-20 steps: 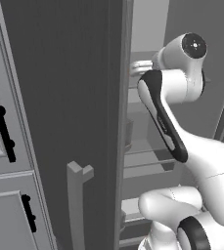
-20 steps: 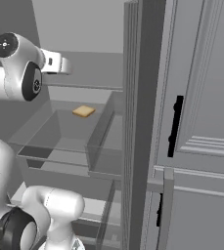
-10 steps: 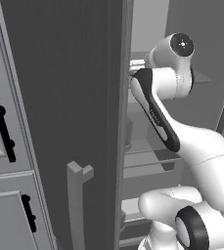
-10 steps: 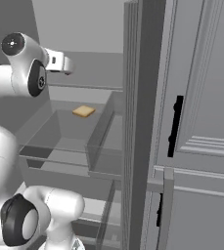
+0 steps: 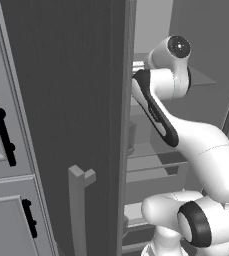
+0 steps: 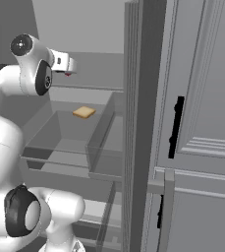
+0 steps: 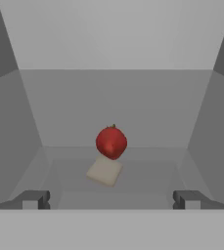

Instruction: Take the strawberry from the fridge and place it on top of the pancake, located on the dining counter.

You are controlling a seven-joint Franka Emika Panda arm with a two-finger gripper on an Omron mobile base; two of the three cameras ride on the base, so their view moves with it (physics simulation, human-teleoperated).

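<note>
Facing round glossy strawberry [image 7: 111, 142], pincer [image 7: 111, 199] spread wide.

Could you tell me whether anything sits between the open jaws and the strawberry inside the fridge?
Nothing visible does. In the hand view the strawberry sits straight ahead of the gripper, whose jaws stand wide apart, with open space between. A pale slice shows just below the berry, not across the approach.

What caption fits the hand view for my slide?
Open jaws face the strawberry inside the fridge, not yet touching it.

light grey panelled cabinets [image 6: 207, 98], black handles [image 5: 3, 132], flat even light
</note>
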